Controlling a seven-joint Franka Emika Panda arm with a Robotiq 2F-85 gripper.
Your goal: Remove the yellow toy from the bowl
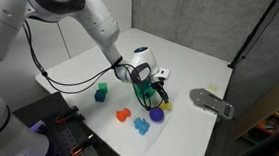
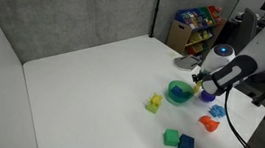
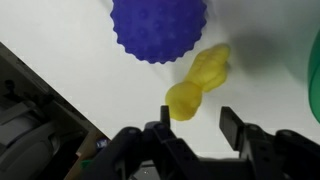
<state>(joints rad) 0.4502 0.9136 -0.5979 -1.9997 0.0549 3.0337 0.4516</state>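
The yellow toy (image 3: 200, 80) is in the air above the white table, outside the bowl, between the purple spiky ball (image 3: 160, 25) and the green bowl, whose edge (image 3: 316, 70) shows at the right. My gripper (image 3: 198, 118) is open and empty, and its fingertips hang just short of the toy. In an exterior view the gripper (image 1: 155, 92) hangs low by the bowl (image 1: 140, 90), with the yellow toy (image 1: 165, 106) beside the purple ball (image 1: 157, 114). In an exterior view the gripper (image 2: 208, 85) stands between the bowl (image 2: 179, 91) and the ball (image 2: 208, 94), and the yellow toy is visible.
A yellow-green spiky toy (image 2: 154, 103) lies near the bowl. An orange toy (image 1: 123, 115) and a blue toy (image 1: 142, 126) lie nearby, and a green cube (image 1: 104, 87) and a blue cube (image 1: 100, 96) further off. A grey object (image 1: 213, 102) sits at the table edge.
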